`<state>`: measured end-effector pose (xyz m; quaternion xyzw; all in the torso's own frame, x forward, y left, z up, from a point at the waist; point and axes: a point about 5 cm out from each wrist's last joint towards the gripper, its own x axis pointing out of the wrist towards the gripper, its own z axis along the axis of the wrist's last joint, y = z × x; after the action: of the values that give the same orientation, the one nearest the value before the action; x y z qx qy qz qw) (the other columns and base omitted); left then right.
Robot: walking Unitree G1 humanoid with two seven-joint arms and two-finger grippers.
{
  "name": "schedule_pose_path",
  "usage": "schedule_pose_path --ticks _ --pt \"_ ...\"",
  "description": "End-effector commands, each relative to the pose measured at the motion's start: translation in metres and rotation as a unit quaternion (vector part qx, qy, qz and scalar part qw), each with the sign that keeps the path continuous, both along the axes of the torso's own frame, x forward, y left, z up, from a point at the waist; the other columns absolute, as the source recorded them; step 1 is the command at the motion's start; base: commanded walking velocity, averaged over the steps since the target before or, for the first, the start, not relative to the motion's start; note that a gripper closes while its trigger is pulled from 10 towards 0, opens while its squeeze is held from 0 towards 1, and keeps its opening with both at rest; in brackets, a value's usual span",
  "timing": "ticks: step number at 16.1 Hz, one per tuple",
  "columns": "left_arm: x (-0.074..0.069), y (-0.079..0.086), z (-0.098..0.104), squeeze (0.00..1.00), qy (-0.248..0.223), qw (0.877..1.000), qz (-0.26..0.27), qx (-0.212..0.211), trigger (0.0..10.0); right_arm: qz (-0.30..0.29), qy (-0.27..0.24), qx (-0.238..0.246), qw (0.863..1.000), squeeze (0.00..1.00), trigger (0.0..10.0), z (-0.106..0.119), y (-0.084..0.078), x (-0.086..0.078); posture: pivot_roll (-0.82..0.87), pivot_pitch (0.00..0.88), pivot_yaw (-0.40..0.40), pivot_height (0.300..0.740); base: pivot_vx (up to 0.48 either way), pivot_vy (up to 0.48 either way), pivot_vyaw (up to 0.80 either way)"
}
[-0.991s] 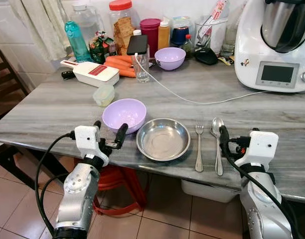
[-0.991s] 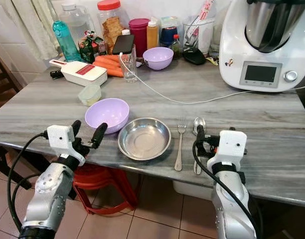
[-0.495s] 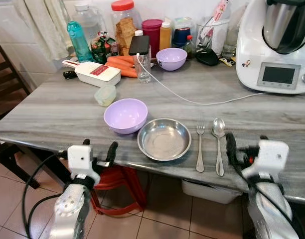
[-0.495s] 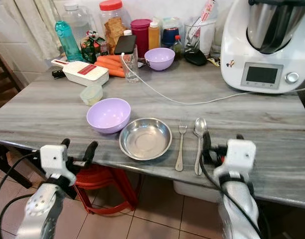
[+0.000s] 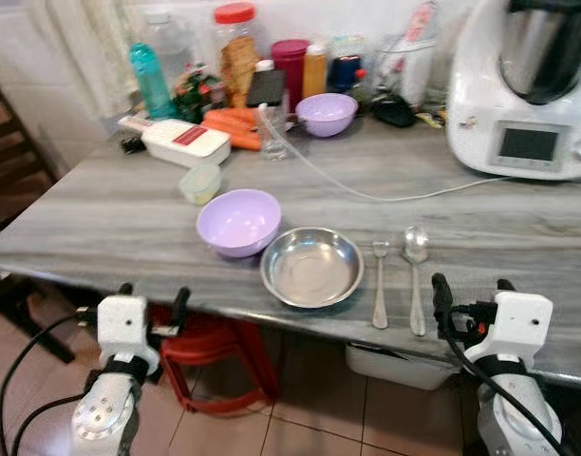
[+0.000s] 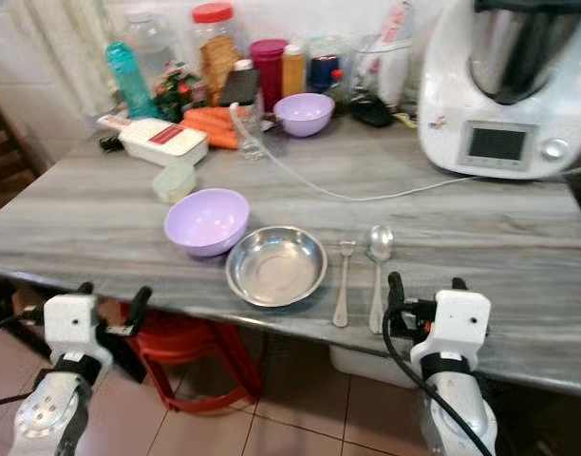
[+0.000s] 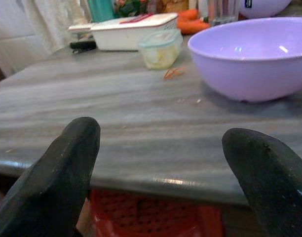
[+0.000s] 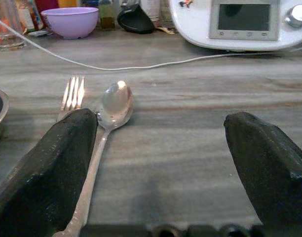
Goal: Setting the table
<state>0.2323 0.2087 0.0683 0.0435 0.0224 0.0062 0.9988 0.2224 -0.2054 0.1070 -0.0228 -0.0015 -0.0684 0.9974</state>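
Basically looks set already, bowl (image 5: 238, 221) left of plate (image 5: 311, 266), fork (image 5: 380, 283) and spoon (image 5: 415, 271) right of it, both grippers (image 5: 150, 306) (image 5: 466, 294) wide, empty, so best kept off the edge.

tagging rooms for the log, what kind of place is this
Most likely a home kitchen or dining corner. A grey table holds a laid place: purple bowl, steel plate, fork and spoon. Behind stand food jars, carrots and a white cooking machine.
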Motion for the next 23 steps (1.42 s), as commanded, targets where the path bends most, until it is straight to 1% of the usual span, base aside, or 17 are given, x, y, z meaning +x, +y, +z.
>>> schedule_pose_path --ticks 1,3,4,5,8,9,11,12,13,14,15,16,18,19,20,22,23 --pt "0.001 0.004 0.006 0.0 -0.01 1.0 0.005 0.01 10.0 0.012 -0.015 0.0 1.0 0.0 10.0 0.006 0.005 0.002 -0.1 0.003 0.093 0.74 0.0 0.0 -0.8" --pt "0.003 -0.001 0.006 0.0 -0.008 1.0 0.0 0.008 10.0 0.016 -0.021 0.002 1.0 0.0 10.0 0.008 0.007 0.006 -0.1 0.0 0.091 0.74 0.0 0.0 -0.56" --pt "0.006 -0.008 0.008 0.0 -0.015 1.0 -0.008 0.007 10.0 0.018 -0.029 -0.001 0.999 0.0 10.0 0.012 0.006 0.01 -0.1 0.0 0.093 0.74 0.0 0.0 0.0" --pt "0.006 -0.011 0.009 0.0 -0.016 1.0 -0.01 0.004 10.0 0.018 -0.032 -0.002 0.999 0.0 10.0 0.014 0.005 0.012 -0.1 0.0 0.095 0.74 0.0 0.0 0.0" --pt "0.002 -0.022 0.011 0.0 -0.014 0.999 -0.029 -0.005 10.0 0.013 -0.043 -0.004 0.999 0.0 10.0 0.022 0.001 0.014 -0.09 0.003 0.09 0.74 0.0 0.0 0.0" --pt "0.002 -0.026 0.013 0.0 -0.012 0.999 -0.047 -0.007 10.0 0.013 -0.043 -0.002 0.999 0.0 10.0 0.022 0.003 0.015 -0.09 0.011 0.076 0.74 0.0 0.0 0.0" --pt "0.009 -0.023 0.014 0.0 -0.008 0.998 -0.064 0.006 10.0 0.013 -0.033 0.014 0.999 0.0 10.0 0.017 0.012 0.021 -0.07 0.0 0.056 0.74 0.0 0.0 0.0" --pt "0.015 -0.021 0.018 0.0 -0.012 0.998 -0.062 0.006 10.0 0.029 -0.037 0.021 0.999 0.0 10.0 0.019 0.02 0.024 -0.07 0.0 0.056 0.74 0.0 0.0 -0.61" --pt "0.021 -0.024 0.021 0.0 -0.017 0.998 -0.06 0.009 10.0 0.043 -0.035 0.026 0.998 0.0 10.0 0.015 0.026 0.027 -0.05 0.0 0.068 0.74 0.0 0.0 -0.59" --pt "0.022 -0.023 0.022 0.0 -0.017 0.998 -0.055 0.006 10.0 0.044 -0.034 0.027 0.998 0.0 10.0 0.015 0.027 0.029 -0.05 0.0 0.069 0.74 0.0 0.0 -0.59" --pt "0.024 -0.027 0.027 0.0 -0.02 0.998 -0.057 -0.001 10.0 0.051 -0.037 0.03 0.998 0.0 10.0 0.017 0.029 0.032 -0.05 0.0 0.079 0.74 0.0 0.0 0.0" --pt "0.025 -0.031 0.024 0.0 -0.016 0.998 -0.06 -0.005 10.0 0.049 -0.038 0.033 0.998 0.0 10.0 0.016 0.029 0.035 -0.06 0.0 0.08 0.74 0.0 0.0 0.0" --pt "0.027 -0.031 0.021 0.0 -0.015 0.998 -0.054 -0.009 10.0 0.041 -0.039 0.039 0.998 0.0 10.0 0.016 0.03 0.037 -0.07 0.0 0.074 0.74 0.0 0.0 0.0" --pt "0.029 -0.033 0.022 0.0 -0.017 0.999 -0.048 -0.014 10.0 0.052 -0.042 0.033 0.997 0.0 10.0 0.017 0.034 0.037 -0.07 0.0 0.075 0.74 0.0 0.0 0.0" --pt "0.03 -0.033 0.022 0.0 -0.016 0.999 -0.039 -0.018 10.0 0.056 -0.042 0.03 0.997 0.0 10.0 0.017 0.034 0.036 -0.07 0.0 0.076 0.74 0.0 0.0 0.0" --pt "0.031 -0.033 0.02 0.0 -0.013 0.999 -0.026 -0.029 10.0 0.047 -0.042 0.03 0.998 0.0 10.0 0.015 0.03 0.035 -0.08 0.0 0.088 0.74 -0.278 0.0 0.0" --pt "0.033 -0.039 0.02 0.0 -0.011 0.999 -0.033 -0.028 10.0 0.028 -0.047 0.036 0.998 0.0 10.0 0.018 0.026 0.037 -0.08 0.0 0.091 0.74 -0.285 0.0 0.0"
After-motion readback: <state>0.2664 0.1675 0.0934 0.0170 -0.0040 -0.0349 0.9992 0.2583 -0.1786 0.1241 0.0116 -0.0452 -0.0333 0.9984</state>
